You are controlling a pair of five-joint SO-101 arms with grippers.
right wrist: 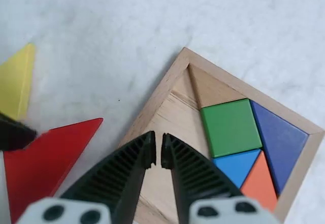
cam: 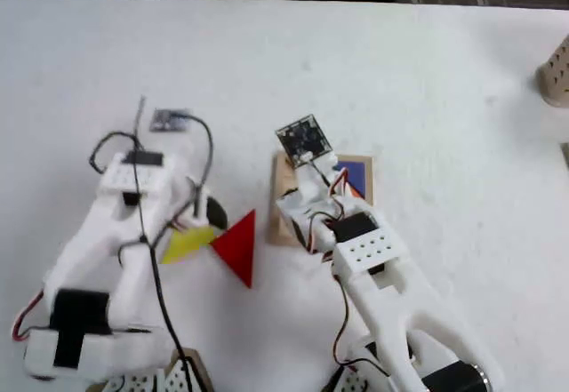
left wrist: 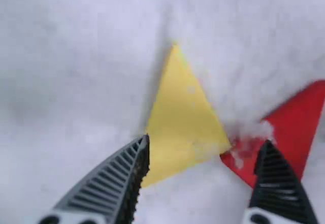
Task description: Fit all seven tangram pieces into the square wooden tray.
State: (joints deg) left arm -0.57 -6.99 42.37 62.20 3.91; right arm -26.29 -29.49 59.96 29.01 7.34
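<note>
A yellow triangle (left wrist: 183, 127) lies flat on the white table, its corner touching a red triangle (left wrist: 289, 137). My left gripper (left wrist: 203, 168) is open, one finger on each side of the yellow piece's near corner. In the high view the yellow triangle (cam: 187, 243) and red triangle (cam: 238, 245) lie left of the wooden tray (cam: 283, 205). My right gripper (right wrist: 158, 150) hovers shut over the tray's (right wrist: 167, 89) bare wood, holding nothing. The tray holds a green square (right wrist: 231, 127), a dark blue triangle (right wrist: 279, 137), a light blue triangle (right wrist: 236, 165) and an orange piece (right wrist: 261, 183).
A small circuit board (cam: 169, 120) with a wire lies behind the left arm. A wooden pegged block (cam: 556, 76) stands at the far right edge. Open white table stretches behind and to the right of the tray.
</note>
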